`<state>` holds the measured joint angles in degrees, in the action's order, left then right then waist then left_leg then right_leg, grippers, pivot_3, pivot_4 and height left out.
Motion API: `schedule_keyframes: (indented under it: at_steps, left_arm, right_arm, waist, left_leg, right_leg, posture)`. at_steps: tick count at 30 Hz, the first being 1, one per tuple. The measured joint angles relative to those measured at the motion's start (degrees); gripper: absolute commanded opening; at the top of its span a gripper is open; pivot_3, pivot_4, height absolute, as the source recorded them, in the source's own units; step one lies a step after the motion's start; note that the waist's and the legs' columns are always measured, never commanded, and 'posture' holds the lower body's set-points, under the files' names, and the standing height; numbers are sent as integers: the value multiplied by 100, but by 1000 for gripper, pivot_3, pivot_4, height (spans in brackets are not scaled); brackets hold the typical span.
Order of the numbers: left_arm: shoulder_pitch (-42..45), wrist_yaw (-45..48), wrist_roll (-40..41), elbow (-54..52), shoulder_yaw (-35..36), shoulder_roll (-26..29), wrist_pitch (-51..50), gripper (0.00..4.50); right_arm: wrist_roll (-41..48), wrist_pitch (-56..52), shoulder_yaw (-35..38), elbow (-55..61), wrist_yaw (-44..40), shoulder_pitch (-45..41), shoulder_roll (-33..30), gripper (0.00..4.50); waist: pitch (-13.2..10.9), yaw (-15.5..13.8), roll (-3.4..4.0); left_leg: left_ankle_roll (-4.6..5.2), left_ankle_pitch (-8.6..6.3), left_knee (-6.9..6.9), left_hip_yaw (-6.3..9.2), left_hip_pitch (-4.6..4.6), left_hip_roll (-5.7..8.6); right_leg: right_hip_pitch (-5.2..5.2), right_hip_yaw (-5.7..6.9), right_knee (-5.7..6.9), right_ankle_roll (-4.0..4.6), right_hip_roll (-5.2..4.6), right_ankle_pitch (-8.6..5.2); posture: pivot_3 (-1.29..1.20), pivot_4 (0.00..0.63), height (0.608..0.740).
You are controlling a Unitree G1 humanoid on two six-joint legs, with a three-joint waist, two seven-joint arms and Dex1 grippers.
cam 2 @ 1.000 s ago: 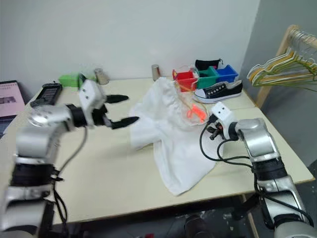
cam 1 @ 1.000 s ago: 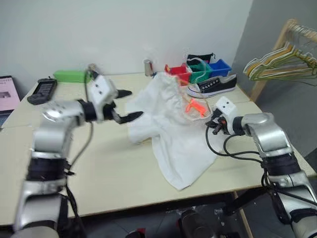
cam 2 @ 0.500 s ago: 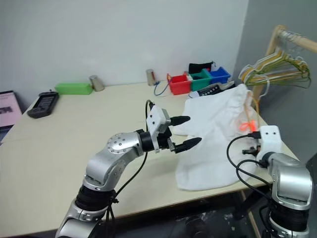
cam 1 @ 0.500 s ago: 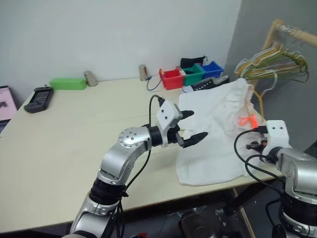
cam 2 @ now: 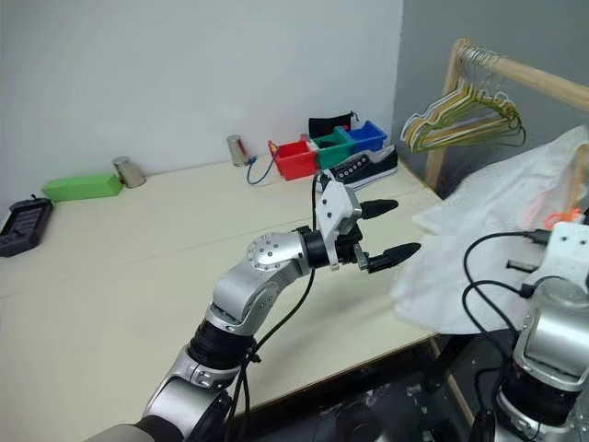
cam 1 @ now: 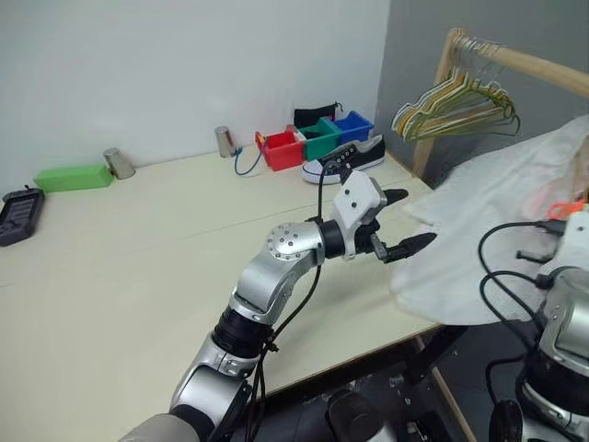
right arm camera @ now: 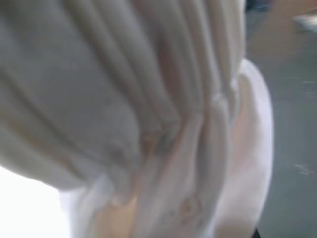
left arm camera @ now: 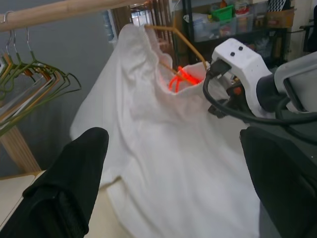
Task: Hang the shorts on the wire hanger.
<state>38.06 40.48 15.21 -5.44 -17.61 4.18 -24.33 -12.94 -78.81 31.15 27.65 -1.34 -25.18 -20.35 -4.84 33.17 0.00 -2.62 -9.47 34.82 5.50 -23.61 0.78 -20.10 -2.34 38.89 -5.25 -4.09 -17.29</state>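
Off the table's right edge, the large white cloth shorts (cam 1: 497, 221) hang from the clamped right gripper (left arm camera: 223, 99); thin tan wire hanger (left arm camera: 185, 42) threaded at the waistband, hanging apparently unfinished. Left gripper (cam 1: 403, 221) gapes wide, empty.

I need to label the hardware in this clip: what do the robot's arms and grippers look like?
Both arms are silver-grey metal with black joint bands and loose black cables. The left gripper has two tapered black fingers below a white wrist block. The right arm carries a similar white block.
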Motion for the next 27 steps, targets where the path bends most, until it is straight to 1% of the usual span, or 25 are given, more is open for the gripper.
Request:
schedule_keyframes:
  at_steps: [3,7,10,15,17,19,20,21,22,25,27]
  left_arm:
    - [-1,-28,-31,10,-12,1,1,4493]
    - [-10,-150,-55,-18,-28,-25,-18,4493]
    - [-23,-230,-61,-83,-47,-32,-27,4493]
    - [-59,-290,-62,-116,-37,49,-54,4493]
    - [-72,-293,-63,-115,-37,69,-54,4493]
    - [-71,-305,-69,-115,-37,90,-52,4500]
    - [-72,-326,-79,-115,-37,108,-52,4500]
    - [-72,-342,-89,-115,-35,122,-47,4500]
    - [-73,-348,-96,-115,-30,126,-42,4500]
    - [-73,-359,-111,-114,-30,114,-34,4500]
    - [-73,-363,-120,-114,-33,108,-30,4500]
  right_arm:
    - [21,285,274,-399,188,-333,-82,0]
    - [145,365,524,-940,309,-782,-35,0]
    - [306,246,802,-1177,397,-1126,144,0]
    - [491,-353,1473,-1319,539,-1749,505,0]
    - [524,-480,1564,-1363,556,-1875,508,0]
    - [528,-488,1593,-1452,568,-1883,451,528]
    - [533,-488,1589,-1472,567,-1881,412,591]
    - [533,-489,1588,-1477,568,-1881,368,884]
    - [534,-491,1575,-1477,564,-1880,335,1076]
    - [534,-431,1247,-1464,528,-1732,162,1635]
    - [528,-321,967,-1460,515,-1590,11,2110]
  waist:
    - [-3,26,-5]
    - [-6,53,-11]
    - [-6,46,-9]
    - [-4,11,-6]
    - [-4,-10,-7]
    - [-4,-12,-7]
    - [-4,-11,-7]
    - [-4,-12,-7]
    - [-4,-12,-7]
    - [-4,8,-7]
    - [-5,9,-8]
  left_leg:
    - [8,-5,-9,-5,28,-1]
    - [7,-8,-43,-12,92,-3]
    - [7,-8,-52,-11,94,-3]
    - [7,-8,-53,-11,93,-3]
    - [7,-8,-53,-7,91,-1]
    - [7,-8,-53,-6,90,0]
    - [7,-8,-53,-6,90,3]
    - [7,-8,-53,-6,89,3]
    - [7,-8,-53,-6,89,3]
    - [7,-8,-56,-8,91,2]
    - [7,-8,-58,-7,92,2]
  right_leg:
    - [21,-1,-1,7,0,-10]
    - [82,-2,-25,16,-1,-20]
    - [83,-2,-30,17,-2,-21]
    - [83,-3,-30,16,-2,-20]
    - [84,-2,-31,16,-2,-20]
    - [86,-1,-36,16,-2,-21]
    - [86,-2,-36,15,-5,-21]
    - [86,-2,-38,15,-5,-21]
    - [86,-2,-39,15,-5,-21]
    - [86,-2,-41,15,-5,-21]
    - [86,-3,-42,16,-5,-22]
  posture:
    - [-521,27,740]
    - [-509,26,740]
    - [-501,26,740]
    - [-497,26,740]
    - [-497,26,740]
    - [-498,26,740]
    - [-499,26,740]
    - [-500,27,740]
    - [-500,27,740]
    - [-497,28,740]
    - [-501,30,740]
